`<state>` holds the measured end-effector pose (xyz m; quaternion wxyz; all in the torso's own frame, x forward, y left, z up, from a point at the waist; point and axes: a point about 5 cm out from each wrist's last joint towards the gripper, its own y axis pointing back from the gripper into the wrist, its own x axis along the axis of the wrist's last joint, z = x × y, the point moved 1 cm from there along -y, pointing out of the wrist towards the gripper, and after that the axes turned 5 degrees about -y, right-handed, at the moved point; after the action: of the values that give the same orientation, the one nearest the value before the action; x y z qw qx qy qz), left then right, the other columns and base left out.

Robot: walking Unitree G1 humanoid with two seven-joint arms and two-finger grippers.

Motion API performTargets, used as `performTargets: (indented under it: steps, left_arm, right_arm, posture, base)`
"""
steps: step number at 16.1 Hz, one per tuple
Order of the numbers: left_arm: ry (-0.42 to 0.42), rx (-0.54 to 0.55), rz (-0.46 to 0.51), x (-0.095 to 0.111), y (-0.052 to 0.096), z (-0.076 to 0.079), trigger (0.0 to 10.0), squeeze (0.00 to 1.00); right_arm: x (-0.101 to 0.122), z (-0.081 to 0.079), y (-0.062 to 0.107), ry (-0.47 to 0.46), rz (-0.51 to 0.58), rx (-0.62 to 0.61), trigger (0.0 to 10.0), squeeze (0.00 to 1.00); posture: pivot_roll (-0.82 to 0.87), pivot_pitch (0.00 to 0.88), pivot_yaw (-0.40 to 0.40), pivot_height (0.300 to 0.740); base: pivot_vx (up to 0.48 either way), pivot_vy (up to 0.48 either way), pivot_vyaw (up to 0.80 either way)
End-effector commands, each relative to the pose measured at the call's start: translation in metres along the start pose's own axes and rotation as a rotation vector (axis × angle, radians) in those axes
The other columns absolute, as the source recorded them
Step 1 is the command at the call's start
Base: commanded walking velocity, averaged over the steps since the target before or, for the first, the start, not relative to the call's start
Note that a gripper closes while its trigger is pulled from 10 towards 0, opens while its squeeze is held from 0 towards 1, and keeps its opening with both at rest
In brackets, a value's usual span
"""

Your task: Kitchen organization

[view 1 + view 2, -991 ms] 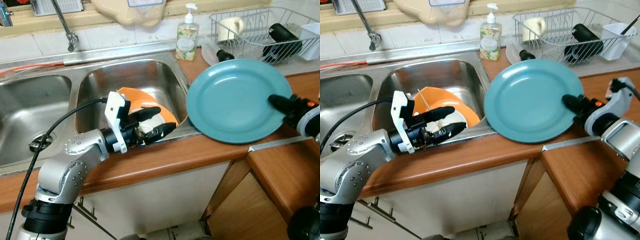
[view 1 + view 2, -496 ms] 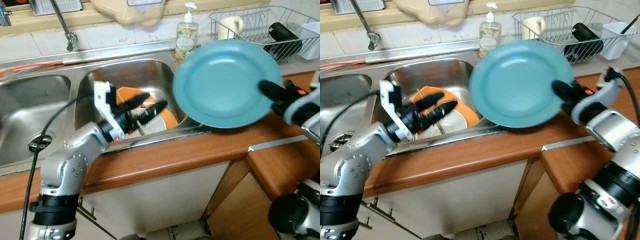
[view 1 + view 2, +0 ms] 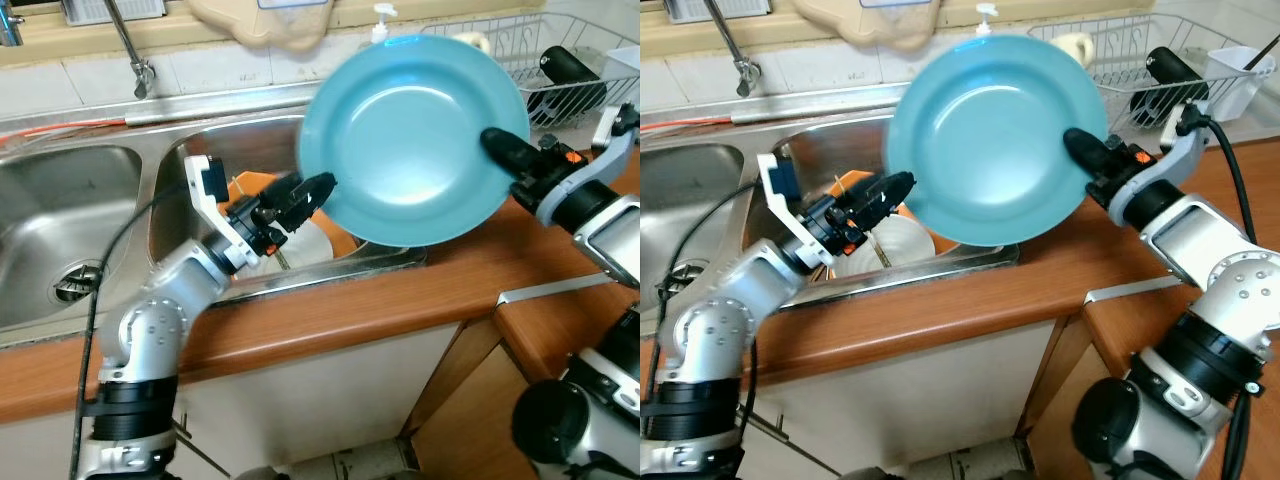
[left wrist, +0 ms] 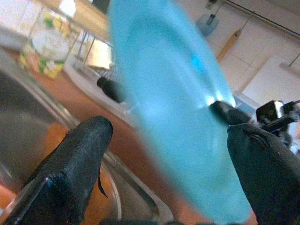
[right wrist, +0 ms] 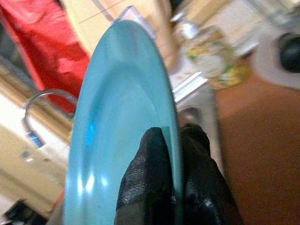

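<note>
A large teal plate [image 3: 410,130] is held tilted in the air above the right sink basin [image 3: 195,150] and the counter edge. My right gripper [image 3: 500,148] is shut on the plate's right rim, its fingers [image 5: 154,183] pinching both faces. My left gripper [image 3: 310,192] is open over the basin, with its tips just at the plate's lower left rim. In the left wrist view the plate [image 4: 168,108] stands between the two spread fingers [image 4: 79,159]. Below it, an orange plate [image 3: 252,184] and a white bowl [image 3: 305,245] lie in the basin.
The left basin [image 3: 60,220] and faucet [image 3: 130,45] are at the left. At the back right, a wire dish rack [image 3: 585,70] holds a black bottle [image 3: 565,65]. A soap bottle [image 4: 47,47] stands behind the plate. The wooden counter [image 3: 400,290] runs along the front.
My right gripper has lifted the teal plate off the counter, up and left over the sink. My left gripper has risen from the white bowl toward the plate's left rim.
</note>
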<state>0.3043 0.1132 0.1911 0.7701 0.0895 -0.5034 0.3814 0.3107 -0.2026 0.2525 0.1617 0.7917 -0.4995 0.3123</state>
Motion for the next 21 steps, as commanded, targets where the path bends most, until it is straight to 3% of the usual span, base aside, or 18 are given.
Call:
performTargets:
  steps: [1, 2, 3, 12, 21]
  left_arm:
    - [0.032, -0.031, 0.013, 0.003, -0.007, 0.004, 9.5, 0.00]
    - [0.057, -0.058, 0.014, 0.001, -0.010, 0.007, 3.0, 0.00]
    - [0.074, -0.073, 0.034, 0.001, -0.012, 0.007, 0.0, 0.00]
    - [0.175, -0.099, 0.170, 0.012, -0.002, 0.006, 0.0, 0.00]
    - [0.185, -0.074, 0.166, 0.007, 0.000, 0.005, 0.0, 0.00]
  right_arm:
    - [-0.001, -0.021, -0.006, 0.024, -0.012, 0.100, 0.0, 0.00]
    - [-0.004, -0.022, -0.007, 0.018, -0.014, 0.105, 0.0, 0.00]
    - [-0.006, -0.022, -0.008, 0.015, -0.014, 0.107, 0.0, 0.00]
    - [-0.018, -0.013, -0.006, -0.016, -0.013, 0.062, 0.0, 0.00]
    - [-0.024, -0.014, -0.007, -0.007, -0.020, 0.053, 0.0, 0.00]
  posture:
    - [-0.18, 0.000, 0.046, 0.740]
    - [-0.18, 0.000, 0.048, 0.740]
    - [-0.19, 0.000, 0.051, 0.740]
    - [-0.17, 0.000, 0.062, 0.740]
    - [-0.17, 0.000, 0.067, 0.740]
  base:
    - [0.000, 0.000, 0.00]
    - [0.000, 0.000, 0.00]
    - [0.000, 0.000, 0.00]
    - [0.000, 0.000, 0.00]
    - [0.000, 0.000, 0.00]
